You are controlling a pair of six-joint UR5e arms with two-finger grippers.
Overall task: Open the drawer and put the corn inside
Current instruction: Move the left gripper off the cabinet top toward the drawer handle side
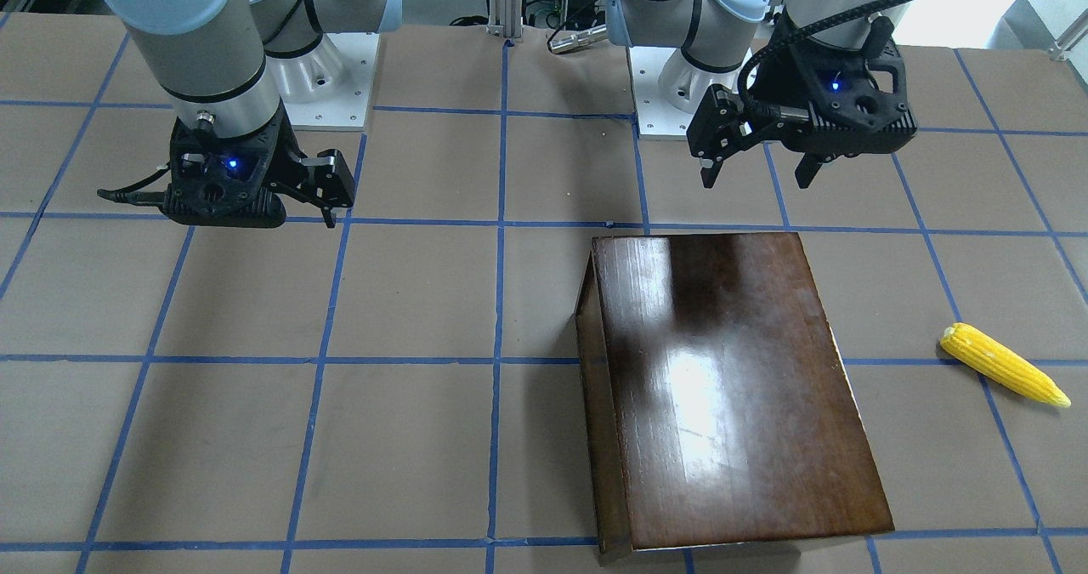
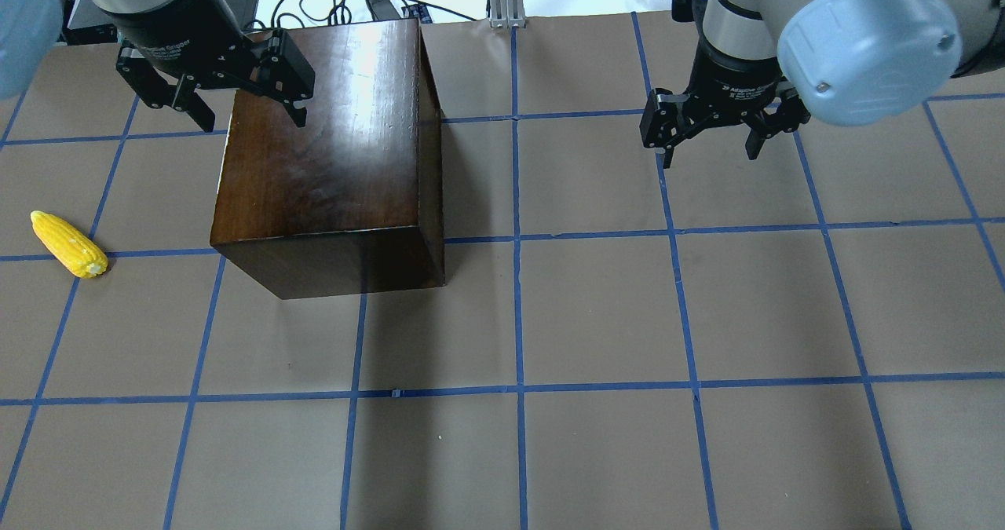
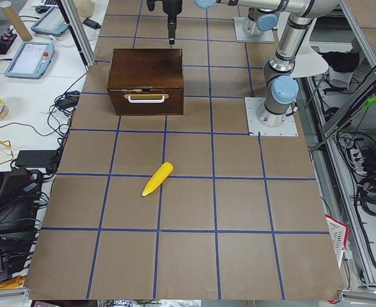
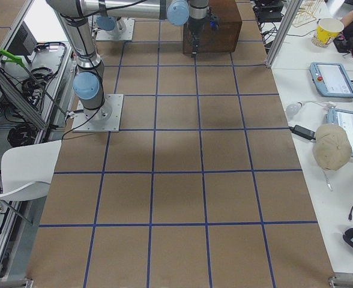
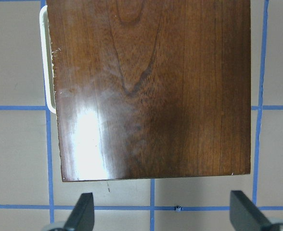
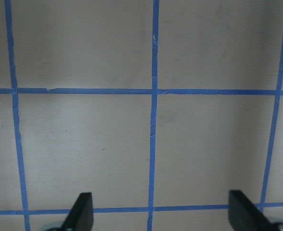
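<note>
Left gripper [image 2: 251,122], above the glossy dark-brown wooden box cabinet [image 2: 330,169], and right gripper [image 2: 709,155], over the brown counter [image 2: 597,318], both spread wide, grasping nothing.

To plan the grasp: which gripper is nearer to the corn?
Left. The left gripper hangs about above the cabinet, and the corn lies past it; the right gripper hangs off the opposite side of the cabinet.

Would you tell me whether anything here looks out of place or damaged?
Nothing stands out. The cabinet sits flat with its drawer shut, the corn lies whole on the table, and the left gripper and right gripper hover open.
</note>
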